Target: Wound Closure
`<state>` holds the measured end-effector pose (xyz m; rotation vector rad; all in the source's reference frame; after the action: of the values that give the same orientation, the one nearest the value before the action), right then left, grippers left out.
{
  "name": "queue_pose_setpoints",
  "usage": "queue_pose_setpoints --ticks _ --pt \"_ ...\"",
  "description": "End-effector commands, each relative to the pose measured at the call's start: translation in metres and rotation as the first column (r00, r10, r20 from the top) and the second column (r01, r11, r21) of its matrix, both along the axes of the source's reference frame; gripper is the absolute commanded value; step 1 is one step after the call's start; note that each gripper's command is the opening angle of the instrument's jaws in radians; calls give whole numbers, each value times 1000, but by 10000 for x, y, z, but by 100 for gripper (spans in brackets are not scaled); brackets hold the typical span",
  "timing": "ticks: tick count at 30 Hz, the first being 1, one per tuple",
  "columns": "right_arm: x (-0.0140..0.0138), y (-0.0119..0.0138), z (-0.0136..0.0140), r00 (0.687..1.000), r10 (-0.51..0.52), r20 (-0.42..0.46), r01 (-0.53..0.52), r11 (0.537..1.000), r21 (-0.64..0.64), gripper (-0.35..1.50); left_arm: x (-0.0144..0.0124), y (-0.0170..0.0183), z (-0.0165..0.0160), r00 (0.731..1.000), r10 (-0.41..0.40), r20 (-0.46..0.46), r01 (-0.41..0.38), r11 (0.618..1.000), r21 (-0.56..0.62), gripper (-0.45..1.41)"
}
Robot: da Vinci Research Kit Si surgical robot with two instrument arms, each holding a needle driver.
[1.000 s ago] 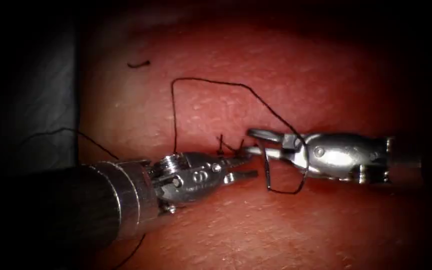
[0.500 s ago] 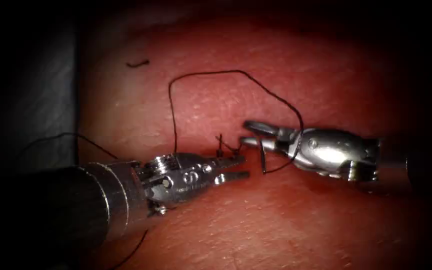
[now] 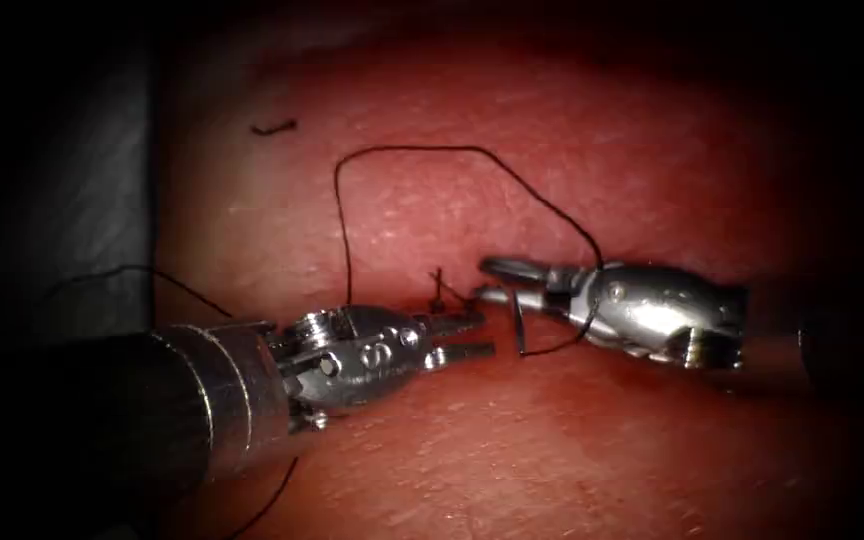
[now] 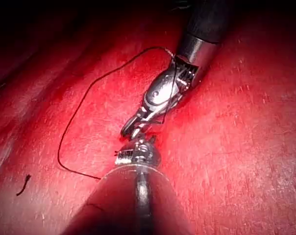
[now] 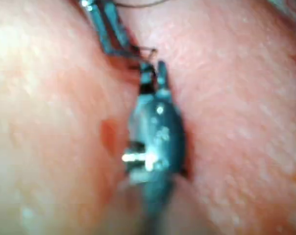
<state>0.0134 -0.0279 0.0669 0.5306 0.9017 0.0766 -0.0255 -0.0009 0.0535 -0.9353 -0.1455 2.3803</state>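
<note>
My left tool [image 3: 472, 337] reaches in from the lower left with its jaws open and nothing between them. Just right of it, my right tool [image 3: 487, 280] also has its jaws open, tips pointing at a knot with short tails [image 3: 439, 293] on the cut. The black thread [image 3: 402, 150] rises from behind the left tool's wrist, arcs over the tissue [image 3: 602, 130], then wraps around the right tool's wrist and hangs below it as a small loop [image 3: 552, 350]. The left wrist view has the right tool [image 4: 160, 95] with the thread [image 4: 64, 132] over it. The right tool's jaws [image 5: 154, 72] are spread.
A short cut end of thread [image 3: 274, 127] lies on the tissue at the upper left, also seen as a scrap [image 4: 23, 183]. Another run of thread [image 3: 122, 268] trails left over the dark cloth [image 3: 72, 200] and passes under the left shaft.
The right tool has moved left toward the knot, and the loop hanging under it has shrunk. The left tool has drawn back slightly to the left. Both tools' jaws stay open.
</note>
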Motion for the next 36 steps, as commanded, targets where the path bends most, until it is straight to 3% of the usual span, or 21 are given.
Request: queue_pose_setpoints --ticks 1,5,6,8,9,10,11,13,17,18,23,25,36 --pt "6 -8 1 1000 5 -7 -5 1000 6 -35 -6 -2 6 1000 1 1 -1 1000 1 -15" --pt "8 -7 -1 1000 21 -13 -21 1000 9 -35 -6 -2 7 1000 1 1 -1 1000 1 -15" --pt "13 10 -10 992 119 -50 -120 993 -10 -35 -7 -2 7 1000 0 1 0 1000 1 -13" --pt "17 23 -24 987 145 -63 -147 989 -29 -35 -7 -2 7 1000 0 1 0 1000 1 -13" --pt "18 33 -38 976 193 -101 -199 979 -54 6 -7 -2 7 1000 0 1 0 1000 1 -13" --pt "18 33 -38 976 193 -101 -199 979 -54 6 -7 -2 7 1000 0 1 0 1000 1 -13" --pt "19 39 -54 964 227 -140 -244 963 -115 84 -7 -2 7 1000 0 1 0 1000 1 -13" --pt "27 48 -75 952 248 -178 -281 941 -188 126 -9 -3 7 1000 -2 -1 2 1000 0 -13" --pt "31 54 -80 947 222 -231 -276 932 -236 133 -11 -3 8 1000 -3 -2 3 1000 -1 -13" --pt "32 59 -82 940 209 -271 -285 916 -283 140 -11 -3 8 1000 -3 -2 3 1000 -1 -13" --pt "31 65 -94 922 114 -369 -275 865 -420 135 -11 -3 9 1000 -2 -1 2 1000 -1 -13" --pt "42 66 -96 911 83 -404 -295 817 -495 135 -10 -5 10 1000 4 -6 -4 1000 3 -13" --pt "71 79 -105 902 41 -431 -303 772 -559 126 6 -14 13 1000 23 -15 -22 1000 3 -11"
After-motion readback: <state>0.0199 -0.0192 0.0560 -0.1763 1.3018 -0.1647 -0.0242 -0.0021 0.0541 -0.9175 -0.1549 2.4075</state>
